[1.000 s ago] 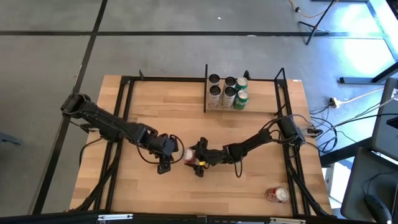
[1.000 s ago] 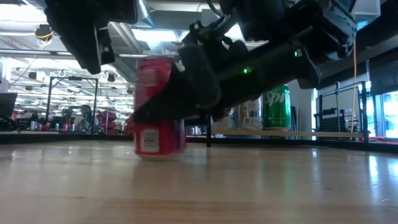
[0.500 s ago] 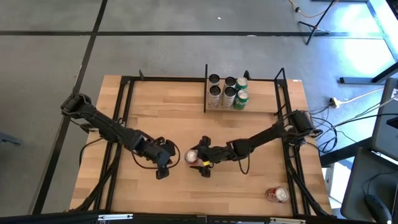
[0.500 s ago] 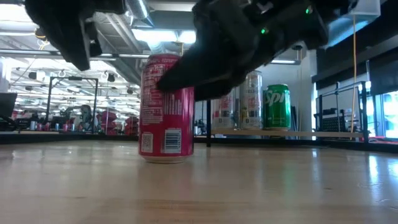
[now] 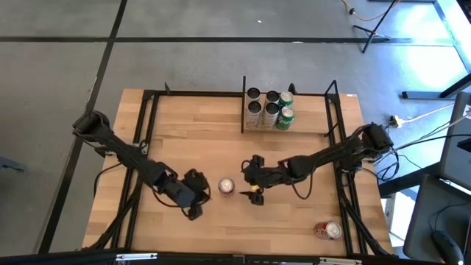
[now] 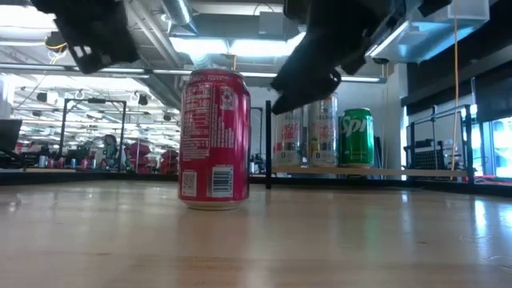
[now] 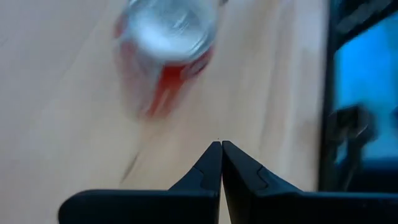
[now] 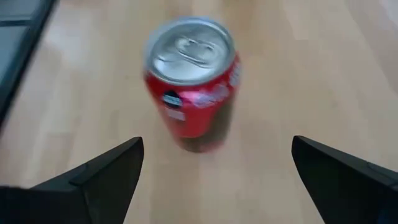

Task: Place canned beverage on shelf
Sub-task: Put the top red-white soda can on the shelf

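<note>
A red can [image 5: 227, 187] stands upright on its base on the tabletop; it also shows in the low view [image 6: 214, 140] and in both wrist views [image 8: 193, 81] [image 7: 165, 37]. My right gripper [image 5: 252, 180] [image 8: 214, 162] is wide open just right of the can, clear of it. My left gripper [image 5: 200, 194] [image 7: 221, 149] is shut and empty to the can's left. The shelf [image 5: 309, 118] lies at the far edge and holds several upright cans [image 5: 269, 110].
A second red can [image 5: 327, 230] stands upright near the table's near right corner. Black frame rods [image 5: 147, 132] run along both sides of the tabletop. The shelf's right half is bare board. In the low view the shelf's cans [image 6: 356, 138] stand behind the red can.
The red can, tilted in my right gripper a second ago, now stands upright on the table. My right gripper has let go and drawn back toward the table's right edge. My left gripper has moved slightly toward the near edge.
</note>
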Motion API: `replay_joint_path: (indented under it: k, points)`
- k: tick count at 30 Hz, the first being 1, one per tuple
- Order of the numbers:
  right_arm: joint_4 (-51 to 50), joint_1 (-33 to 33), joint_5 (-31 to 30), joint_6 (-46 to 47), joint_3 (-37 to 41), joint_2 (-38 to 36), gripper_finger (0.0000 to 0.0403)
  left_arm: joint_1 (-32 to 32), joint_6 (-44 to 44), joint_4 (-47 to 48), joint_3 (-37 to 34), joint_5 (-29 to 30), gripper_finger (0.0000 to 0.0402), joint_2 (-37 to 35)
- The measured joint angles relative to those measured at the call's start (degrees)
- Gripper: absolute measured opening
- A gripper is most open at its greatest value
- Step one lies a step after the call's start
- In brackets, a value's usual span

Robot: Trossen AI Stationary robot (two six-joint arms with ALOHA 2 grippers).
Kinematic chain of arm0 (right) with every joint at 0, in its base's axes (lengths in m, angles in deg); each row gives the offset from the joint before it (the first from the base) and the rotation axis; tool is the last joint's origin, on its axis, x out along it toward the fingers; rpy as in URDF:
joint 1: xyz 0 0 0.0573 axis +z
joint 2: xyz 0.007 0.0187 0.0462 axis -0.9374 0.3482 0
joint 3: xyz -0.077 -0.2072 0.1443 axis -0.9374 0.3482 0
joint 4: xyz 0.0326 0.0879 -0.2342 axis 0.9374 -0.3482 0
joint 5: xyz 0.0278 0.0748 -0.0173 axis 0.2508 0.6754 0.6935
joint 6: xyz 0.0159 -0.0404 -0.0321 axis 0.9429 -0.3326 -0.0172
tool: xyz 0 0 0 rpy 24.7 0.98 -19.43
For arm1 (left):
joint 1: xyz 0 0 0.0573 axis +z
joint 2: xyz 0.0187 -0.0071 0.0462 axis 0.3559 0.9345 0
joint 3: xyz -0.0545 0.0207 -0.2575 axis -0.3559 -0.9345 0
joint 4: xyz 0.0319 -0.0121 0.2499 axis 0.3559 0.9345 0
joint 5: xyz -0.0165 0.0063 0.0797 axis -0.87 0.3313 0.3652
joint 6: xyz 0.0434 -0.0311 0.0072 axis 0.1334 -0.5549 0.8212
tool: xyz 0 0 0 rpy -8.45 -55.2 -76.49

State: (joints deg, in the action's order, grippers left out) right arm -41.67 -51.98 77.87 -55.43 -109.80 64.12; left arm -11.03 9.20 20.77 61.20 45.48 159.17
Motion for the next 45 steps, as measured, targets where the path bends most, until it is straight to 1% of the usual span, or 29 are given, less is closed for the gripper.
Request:
replay_joint_path:
  k: [2, 4, 6, 8, 11, 13, 17, 20, 24, 29, 36, 39, 42, 45]
  points:
    - [-1.22, 0.0, -2.73, 1.06, 0.02, 0.34, 0.0392, -0.71, 0.22, -7.16, -1.73, 0.99, 0.0003, 1.26]
    - [-0.32, -0.18, -6.46, 2.3, 0.02, 1.75, 0.0392, -0.92, 0.32, -11.56, -2.84, 0.88, 0.0003, 3.43]
    - [-0.18, -0.59, -10.2, 2.48, 0.02, 3.32, 0.0392, -0.56, 0.5, -14.76, -3.74, -0.93, 0.0003, 5.7]
    - [0.47, -1.52, -12.37, 2.58, 0.02, 4.83, 0.0392, 0.05, 1.91, -19.59, -4.09, -3.66, 0.0003, 8.03]
    - [2.87, -3.22, -12.12, 3.98, 0.02, 6.86, 0.0392, 0.7, 5.73, -25.45, -4.23, -5.74, 0.0003, 10.55]
    - [5.57, -4.12, -11.07, 3.97, 0.02, 7.8, 0.0392, 1.43, 7.63, -26.42, -4.23, -5.75, 0.0003, 11.6]
    - [9.3, -4.75, -10.57, 3.94, 0.02, 8.11, 0.0392, 3.85, 7.64, -25.15, -4.25, -1.67, 0.0003, 12.72]
    - [9.56, -4.54, -10.52, 3.92, 0.02, 8.11, 0.0392, 5.31, 7.67, -24.04, -4.23, 0.4, 0.0003, 12.44]
    - [9.04, -3.6, -7.63, 3.96, 0.02, 8.11, 0.0392, 6.05, 7.27, -19.17, -4.19, -0.54, 0.0003, 11.05]
    - [8.83, -1.04, -6.44, 5.08, 0.04, 8.11, 0.0392, 5.87, 6.09, -11.59, -4.19, -0.37, 0.0003, 9.65]
    - [10.13, 1.4, -3.65, 6.85, 0.04, 8.11, 0.0392, 7.3, 3.12, -7.42, -4.21, 3.51, 0.0003, 9.19]
    - [7.8, 1.53, -2.76, 5.42, 0.02, 7.99, 0.0392, 8.04, 3.09, -6.1, -4.21, 1.6, 0.0003, 9.16]
    - [2.49, 1.15, -2.77, 5.21, 0.04, 6.99, 0.0392, 7.37, 3.63, -5.73, -4.21, -3.82, 0.0003, 7.83]
    - [-1.96, -0.05, -5.34, 4.98, 0.04, 6.1, 0.0392, 5.12, 4.63, -9.08, -4.21, -9.24, 0.0003, 6.75]
